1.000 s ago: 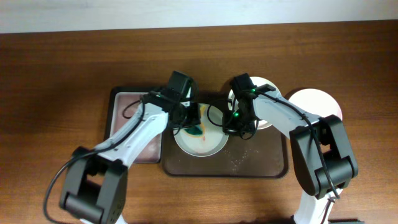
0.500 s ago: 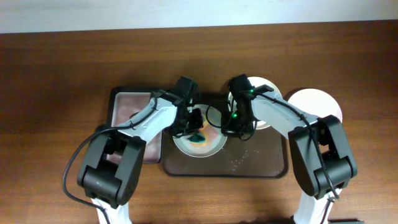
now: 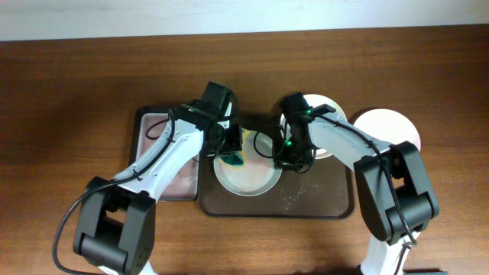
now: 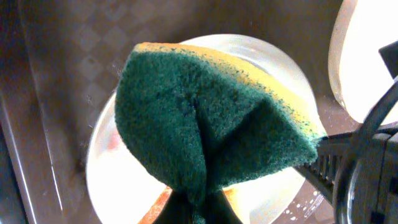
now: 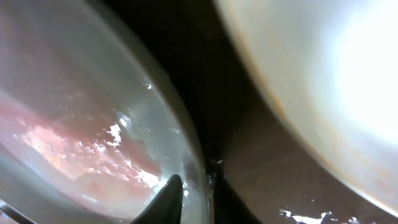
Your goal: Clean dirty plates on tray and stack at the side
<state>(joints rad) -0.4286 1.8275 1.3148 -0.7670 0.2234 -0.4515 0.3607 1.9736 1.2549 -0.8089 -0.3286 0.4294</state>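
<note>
A white plate [image 3: 248, 177] with faint red streaks lies on the left half of the dark brown tray [image 3: 317, 200]. My left gripper [image 3: 231, 147] is shut on a green and yellow sponge [image 3: 234, 158] over the plate's upper left rim. In the left wrist view the sponge [image 4: 211, 118] covers most of the plate [image 4: 118, 168]. My right gripper [image 3: 284, 159] is slightly open around this plate's right rim, with one finger on each side [image 5: 196, 194]. A second plate [image 3: 325, 107] lies on the tray's back right. A third plate [image 3: 391, 126] rests on the tabletop to the right.
A smaller black-rimmed tray [image 3: 164, 130] with a pinkish inside sits against the big tray's left side, under my left arm. Wet droplets [image 3: 294, 200] dot the big tray's front. The second plate [image 5: 323, 74] lies close beside this rim.
My left gripper swept the sponge down onto the plate's centre, then back up to its upper left rim. The red streaks look fainter. The right gripper kept still on the rim.
</note>
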